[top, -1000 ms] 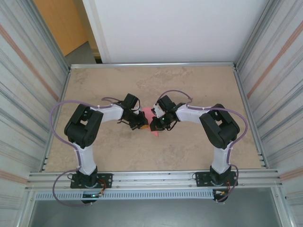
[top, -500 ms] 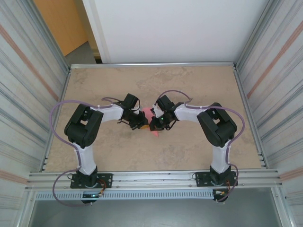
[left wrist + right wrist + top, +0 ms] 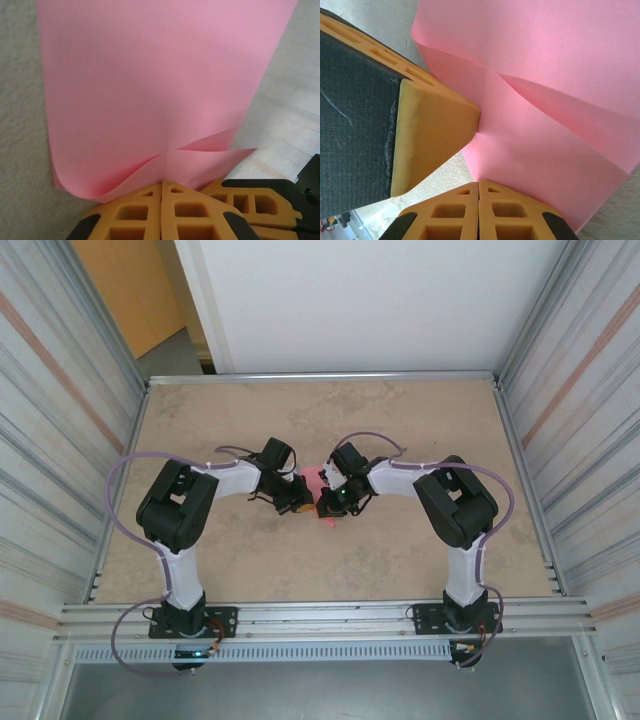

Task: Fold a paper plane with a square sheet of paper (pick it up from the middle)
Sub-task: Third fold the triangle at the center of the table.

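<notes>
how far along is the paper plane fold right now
Early stage. Done: the pink sheet of paper is gripped, and one layer laps over another near the left gripper. In hand: the left gripper and the right gripper are both shut on its edge, close together. Left: no nose point, centre crease or wings are visible, so nearly all the folds seem to remain.

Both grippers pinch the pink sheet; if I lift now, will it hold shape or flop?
Likely floppy: the pink sheet curls and buckles at the left gripper. It looks thin and light, so it should lift easily but sag between pinches. Ripples near the right gripper suggest hard pulling may crumple it.
</notes>
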Controlling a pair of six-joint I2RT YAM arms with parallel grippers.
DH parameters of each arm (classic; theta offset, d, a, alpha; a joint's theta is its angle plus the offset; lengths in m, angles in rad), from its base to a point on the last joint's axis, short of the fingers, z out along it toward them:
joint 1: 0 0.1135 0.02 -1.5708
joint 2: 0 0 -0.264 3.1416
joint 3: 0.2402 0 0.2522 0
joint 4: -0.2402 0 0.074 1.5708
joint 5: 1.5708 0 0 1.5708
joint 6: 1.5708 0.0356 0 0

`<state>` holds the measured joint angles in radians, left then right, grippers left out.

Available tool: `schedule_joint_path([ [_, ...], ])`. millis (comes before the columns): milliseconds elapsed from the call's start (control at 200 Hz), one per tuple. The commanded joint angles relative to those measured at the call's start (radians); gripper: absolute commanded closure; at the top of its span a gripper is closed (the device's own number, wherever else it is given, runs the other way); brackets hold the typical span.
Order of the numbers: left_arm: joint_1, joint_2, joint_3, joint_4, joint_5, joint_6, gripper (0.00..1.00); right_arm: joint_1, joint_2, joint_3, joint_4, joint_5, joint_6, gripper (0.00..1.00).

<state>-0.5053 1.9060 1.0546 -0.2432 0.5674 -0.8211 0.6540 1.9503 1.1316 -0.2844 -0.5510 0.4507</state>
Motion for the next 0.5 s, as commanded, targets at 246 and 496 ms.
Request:
schedule_joint_path([
  [246, 0.007, 0.099, -0.027, -0.13, -0.136, 0.005, 0.94, -0.017, 0.005, -0.035, -0.059, 0.016, -0.069, 0.92],
  [496, 0.008, 0.107, -0.032, -0.136, -0.139, 0.008, 0.94, -0.025, -0.046, -0.09, -0.099, 0.002, -0.096, 0.92],
])
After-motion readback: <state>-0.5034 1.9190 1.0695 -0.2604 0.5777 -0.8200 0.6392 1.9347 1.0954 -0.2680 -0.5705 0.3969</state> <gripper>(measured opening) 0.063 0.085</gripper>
